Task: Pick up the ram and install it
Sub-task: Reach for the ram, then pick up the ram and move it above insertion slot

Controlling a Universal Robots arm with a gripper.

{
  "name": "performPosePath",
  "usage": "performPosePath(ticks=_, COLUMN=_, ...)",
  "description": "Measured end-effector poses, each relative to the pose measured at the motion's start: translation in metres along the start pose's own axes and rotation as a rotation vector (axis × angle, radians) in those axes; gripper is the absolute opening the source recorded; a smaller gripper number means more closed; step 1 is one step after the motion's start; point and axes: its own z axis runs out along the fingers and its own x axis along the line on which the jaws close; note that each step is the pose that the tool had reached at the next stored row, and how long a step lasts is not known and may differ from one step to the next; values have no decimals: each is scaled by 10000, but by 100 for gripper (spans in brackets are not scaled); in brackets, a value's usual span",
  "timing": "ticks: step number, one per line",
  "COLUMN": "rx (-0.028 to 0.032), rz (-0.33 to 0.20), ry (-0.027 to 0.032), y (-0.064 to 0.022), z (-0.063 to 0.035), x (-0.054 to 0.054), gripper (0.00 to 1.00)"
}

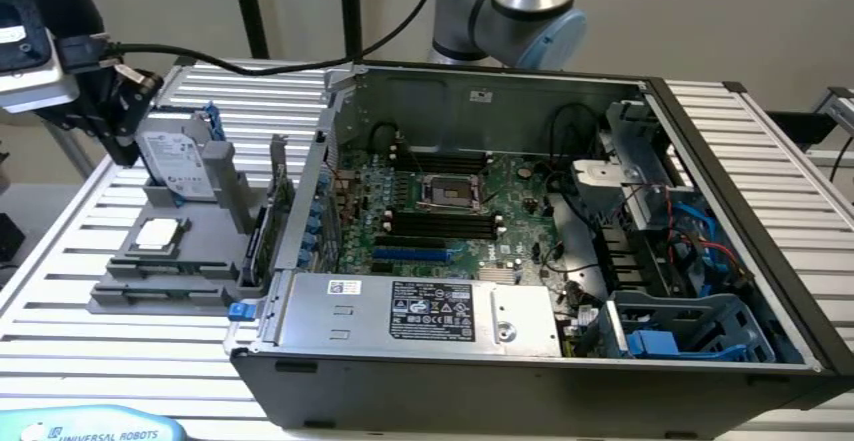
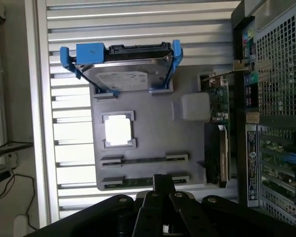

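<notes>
Hovers with gripper pressed together, pinching nothing. Locates ram directly beneath gripper, lying in nearest slot of gray tray, with second ram stick one slot beyond. Continues outward to silver processor, then blue-bracketed hard drive; places open computer case alongside.

setting: robotics lab, a bench cell fitted out for computer assembly trials.
evidence:
- jointed industrial robot arm standing behind the work surface
- label reading "universal robots" at the near edge
- bench built of slatted aluminium profile
- desktop computer case lying open on its side, motherboard exposed
- grey moulded fixture just beside the case, with parts set one to a seat: hard drive in a blue carrier, square processor, ram held in end clips
- black cables trailing across the back
- plain pale wall behind
</notes>
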Motion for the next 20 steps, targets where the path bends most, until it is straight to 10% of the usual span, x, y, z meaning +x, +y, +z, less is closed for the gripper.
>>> performPosePath(ticks=7, rx=5, rz=4, ry=85, y=-148, z=95, x=49, gripper=11)
performPosePath(ticks=20, rx=7, rz=4, ry=97, y=-155, z=98, x=50, gripper=11)
